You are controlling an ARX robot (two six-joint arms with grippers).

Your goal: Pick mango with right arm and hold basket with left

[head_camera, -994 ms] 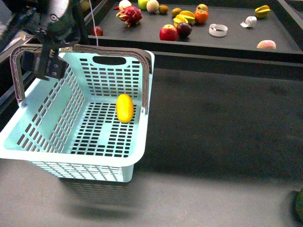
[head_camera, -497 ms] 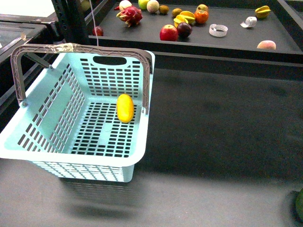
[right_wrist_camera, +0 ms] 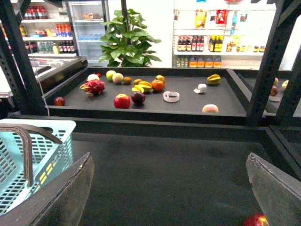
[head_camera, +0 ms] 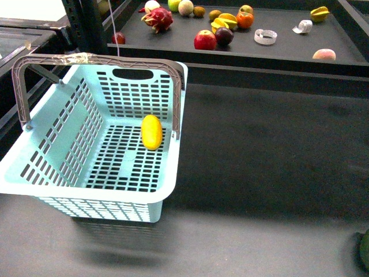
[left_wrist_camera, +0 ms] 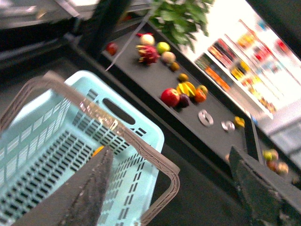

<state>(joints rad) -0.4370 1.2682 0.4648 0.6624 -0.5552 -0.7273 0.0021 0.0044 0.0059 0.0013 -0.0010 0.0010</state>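
Front view: sharp, evenly lit from overhead. I see a soft shadow under the basket (head_camera: pixel 92 156) on the dark table (head_camera: pixel 271 167), and a paler band of light across the near edge. Left wrist view: blur mainly toward the edges and on the fingers, with the bright shelves at the far side washed out. Right wrist view: crisp in the distance, bright store lighting; its gripper fingers (right_wrist_camera: pixel 51 200) close to the lens are soft.

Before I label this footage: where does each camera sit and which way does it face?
Front: on the body, looking down at the basket holding the mango; no arm shows.
Left wrist: above the basket's handle, facing the fruit shelf; left claw open.
Right wrist: low, facing the fruit shelf; right claw open.
All three share the basket and the shelf.
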